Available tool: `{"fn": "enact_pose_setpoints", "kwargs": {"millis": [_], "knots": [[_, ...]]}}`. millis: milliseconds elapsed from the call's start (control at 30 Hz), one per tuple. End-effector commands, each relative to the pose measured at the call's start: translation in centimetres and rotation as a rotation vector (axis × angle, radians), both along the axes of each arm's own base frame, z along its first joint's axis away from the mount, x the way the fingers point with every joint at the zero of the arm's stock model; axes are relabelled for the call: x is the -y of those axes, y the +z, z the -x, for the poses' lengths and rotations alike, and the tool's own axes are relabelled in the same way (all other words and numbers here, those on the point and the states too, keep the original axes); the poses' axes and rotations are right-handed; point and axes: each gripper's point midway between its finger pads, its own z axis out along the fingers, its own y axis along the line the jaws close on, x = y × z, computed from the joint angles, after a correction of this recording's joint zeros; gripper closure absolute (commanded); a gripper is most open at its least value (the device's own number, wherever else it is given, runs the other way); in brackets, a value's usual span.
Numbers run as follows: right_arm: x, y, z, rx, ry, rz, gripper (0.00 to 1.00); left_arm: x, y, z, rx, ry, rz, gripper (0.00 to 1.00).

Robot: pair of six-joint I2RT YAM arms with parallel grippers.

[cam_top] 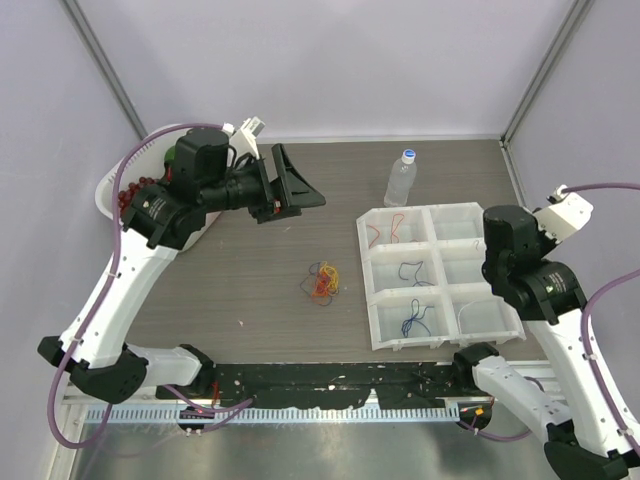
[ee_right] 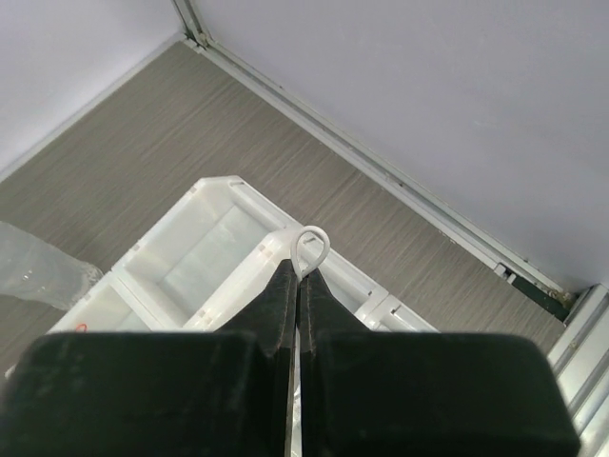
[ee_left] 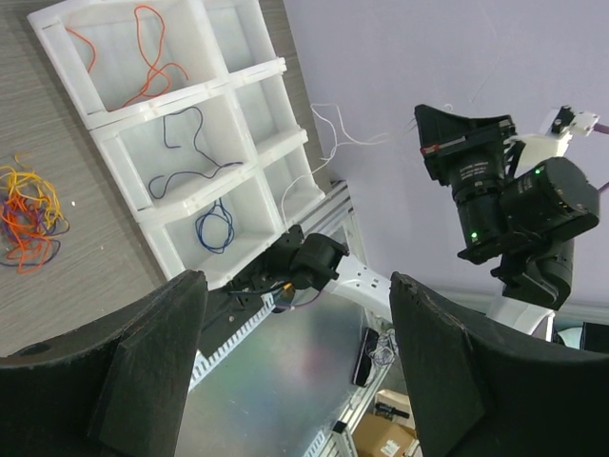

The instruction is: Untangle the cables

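Grey wood table — cable tangle well apart from open left end effector; right end effector pinches white cable.

You are seeing only 1 loop of the white wire poking past the right gripper, which is hiding the rest. The bottle is running off the right wrist view's edge.

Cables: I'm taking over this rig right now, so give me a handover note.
Left hand: open, empty, raised over the table.
Right hand: shut on a white cable, above the tray.
Done: an orange cable, a blue cable and a second blue cable lie in separate tray compartments.
Left: place the white cable, then sort the orange, yellow and blue tangle on the table.
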Motion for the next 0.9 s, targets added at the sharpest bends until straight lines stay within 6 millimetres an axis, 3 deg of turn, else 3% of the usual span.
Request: {"fn": "enact_pose_setpoints", "kwargs": {"millis": [0, 33, 233, 333, 400, 533, 667, 867], "knots": [[-0.2, 4.8, -2.1, 0.108, -0.008, 0.006, 0.99, 0.5, 2.1, -0.1, 0.058, -0.044, 0.041, 0.19], [-0.2, 6.8, -2.3, 0.151, -0.014, 0.002, 0.99, 0.6, 2.1, -0.1, 0.06, -0.044, 0.042, 0.19], [-0.5, 14.4, -4.8, 0.254, -0.001, 0.057, 0.99, 0.1, 2.1, 0.1, 0.061, -0.032, 0.039, 0.19], [-0.6, 15.5, -5.6, 0.257, -0.005, 0.085, 0.99, -0.3, 1.9, 0.2, 0.059, -0.022, 0.035, 0.19], [-0.4, 15.0, -5.5, 0.251, -0.017, 0.095, 0.99, -0.4, 1.6, 0.2, 0.053, -0.017, 0.032, 0.19], [-0.2, 11.6, -5.0, 0.216, -0.02, 0.083, 0.99, -0.6, 1.6, 0.3, 0.055, -0.016, 0.036, 0.19], [0.6, 7.0, -3.2, 0.148, -0.054, 0.083, 0.99, -0.6, 1.5, 0.3, 0.05, -0.019, 0.034, 0.19], [1.9, 3.0, 0.4, 0.108, -0.087, 0.074, 0.99, -0.5, 1.3, 0.3, 0.044, -0.029, 0.034, 0.19]]}}
